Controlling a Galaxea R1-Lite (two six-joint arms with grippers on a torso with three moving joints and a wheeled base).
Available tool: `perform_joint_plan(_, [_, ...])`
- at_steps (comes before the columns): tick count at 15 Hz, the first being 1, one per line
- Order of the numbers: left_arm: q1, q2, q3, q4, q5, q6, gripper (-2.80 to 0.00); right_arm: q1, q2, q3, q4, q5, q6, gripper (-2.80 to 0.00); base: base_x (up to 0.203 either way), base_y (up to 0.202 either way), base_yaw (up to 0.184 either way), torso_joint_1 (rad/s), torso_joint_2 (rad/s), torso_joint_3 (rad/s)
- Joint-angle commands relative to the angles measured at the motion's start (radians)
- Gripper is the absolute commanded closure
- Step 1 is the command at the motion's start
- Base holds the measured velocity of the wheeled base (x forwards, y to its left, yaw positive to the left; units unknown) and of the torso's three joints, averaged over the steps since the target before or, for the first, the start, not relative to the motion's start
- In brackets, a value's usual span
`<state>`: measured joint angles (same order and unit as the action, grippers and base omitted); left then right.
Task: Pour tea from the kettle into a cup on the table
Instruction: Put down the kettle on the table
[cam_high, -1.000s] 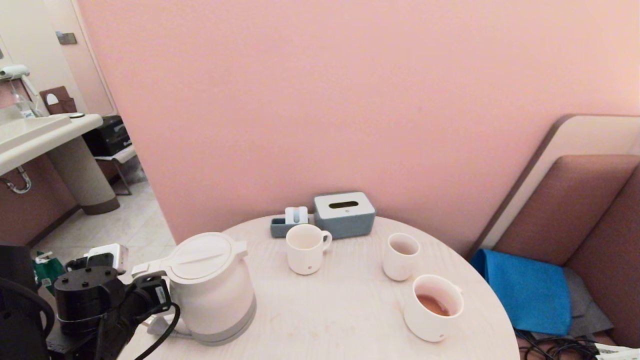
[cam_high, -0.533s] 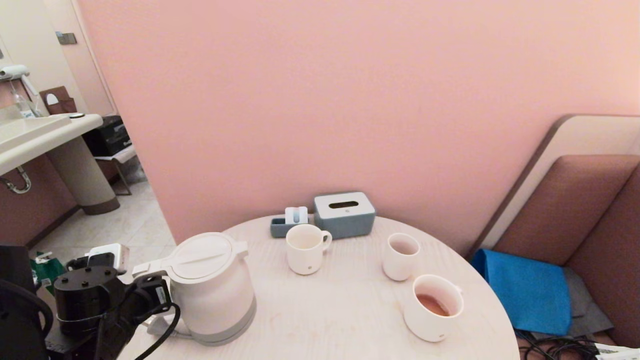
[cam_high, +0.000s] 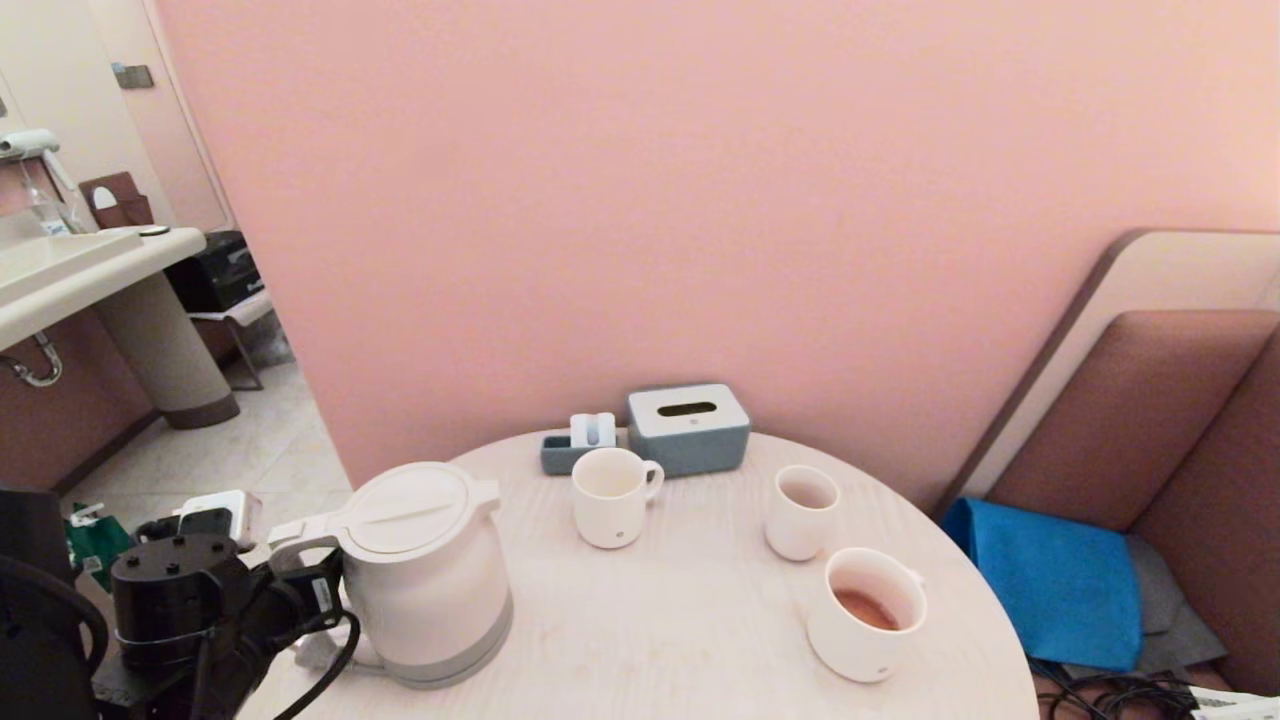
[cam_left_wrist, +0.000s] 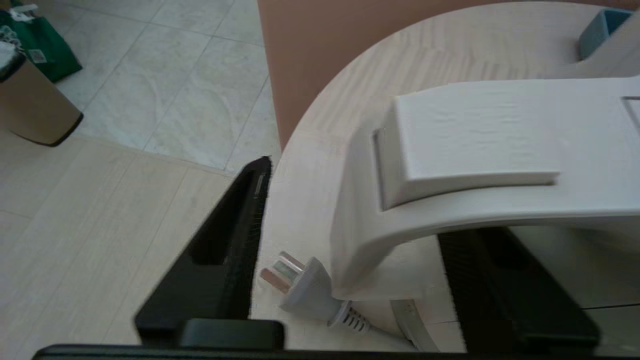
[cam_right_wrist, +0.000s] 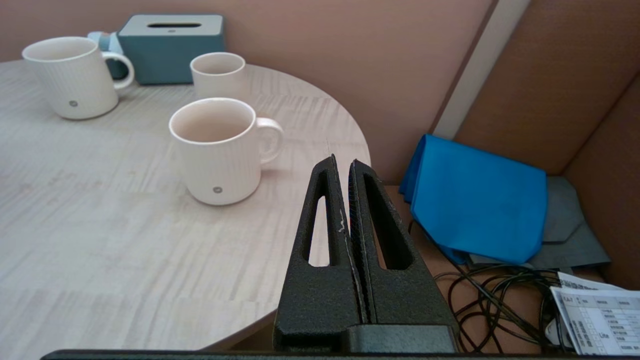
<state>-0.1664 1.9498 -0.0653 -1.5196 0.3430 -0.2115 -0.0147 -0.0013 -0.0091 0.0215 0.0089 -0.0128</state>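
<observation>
Left claw (cam_left_wrist: 350, 250) standing spread around the kettle's (cam_high: 425, 580) white loop handle (cam_left_wrist: 450, 200), one black finger (cam_left_wrist: 225, 250) well out to one side, the other under the handle arch; not clear whether the second finger is touching the plastic. Sitting low at the near left rim of the surface (cam_high: 680, 620), beside the kettle. Kettle resting upright on the pale round wood, lid shut, grey band at the bottom, its plug (cam_left_wrist: 305, 287) lying on the surface by the handle.

Moving rightward: a straight-sided handled mug (cam_high: 612, 497) standing in front of a grey-blue tissue box (cam_high: 688, 428) and a small holder (cam_high: 575, 447) near the wall. Further right, a small handleless tumbler (cam_high: 802, 512). Just beyond it and nearer, the cup (cam_high: 866, 614), wide and cream-white, holding shallow reddish-brown tea (cam_high: 865, 609), well apart from the kettle.

Right claw (cam_right_wrist: 348, 170) pressed together, gripping nothing, hanging off the surface's right edge near the cup, over cables (cam_right_wrist: 490, 300) and beside a blue cloth (cam_right_wrist: 475, 200) on the bench.
</observation>
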Motion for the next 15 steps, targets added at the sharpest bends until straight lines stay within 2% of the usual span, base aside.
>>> perform_joint_plan(1, [-0.001, 0.0, 0.002, -0.05, 0.001, -0.002, -2.8, 0.001, 0.001, 0.0, 0.0, 0.0, 0.0, 0.0, 0.0, 0.0, 0.0, 0.0, 0.0, 0.0])
perform_joint_plan(9, [-0.001, -0.038, 0.065, -0.05, -0.002, -0.005, -2.8, 0.001, 0.001, 0.0, 0.0, 0.0, -0.001, 0.0, 0.0, 0.0, 0.0, 0.0, 0.0, 0.0])
perform_joint_plan(15, [-0.002, -0.119, 0.065, -0.05, -0.001, -0.007, -2.8, -0.001, 0.001, 0.0, 0.0, 0.0, 0.0, 0.0, 0.0, 0.0, 0.0, 0.0, 0.0, 0.0])
